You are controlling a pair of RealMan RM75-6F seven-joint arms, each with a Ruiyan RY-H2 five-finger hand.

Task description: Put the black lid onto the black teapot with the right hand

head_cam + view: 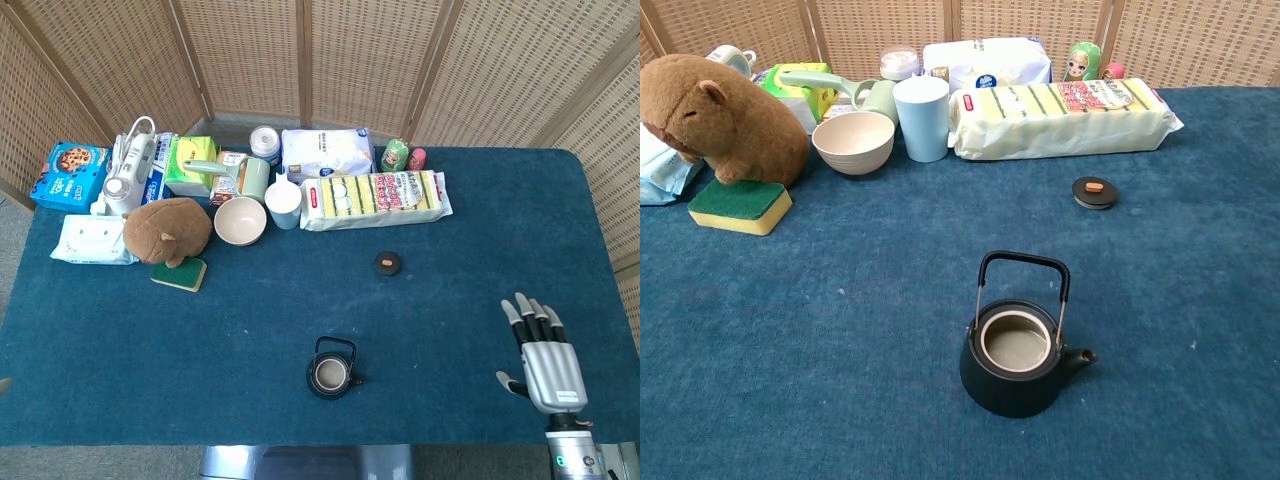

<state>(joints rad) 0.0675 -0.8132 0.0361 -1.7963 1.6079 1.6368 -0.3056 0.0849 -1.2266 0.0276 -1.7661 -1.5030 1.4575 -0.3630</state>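
Now the right hand [543,359] hovers empty with fingers spread near the table's [120,340] right front corner, well apart from the lid [388,263] lying beyond the uncovered teapot [331,370].

Legible text: none. Printed label with red and dark characters on the yellow sponge pack [1060,115], behind the black lid [1094,192]; too small to read.

The robot's right hand [541,358] hovers over the table's near right corner, palm down, fingers straight and slightly spread, thumb out to the side, holding nothing.
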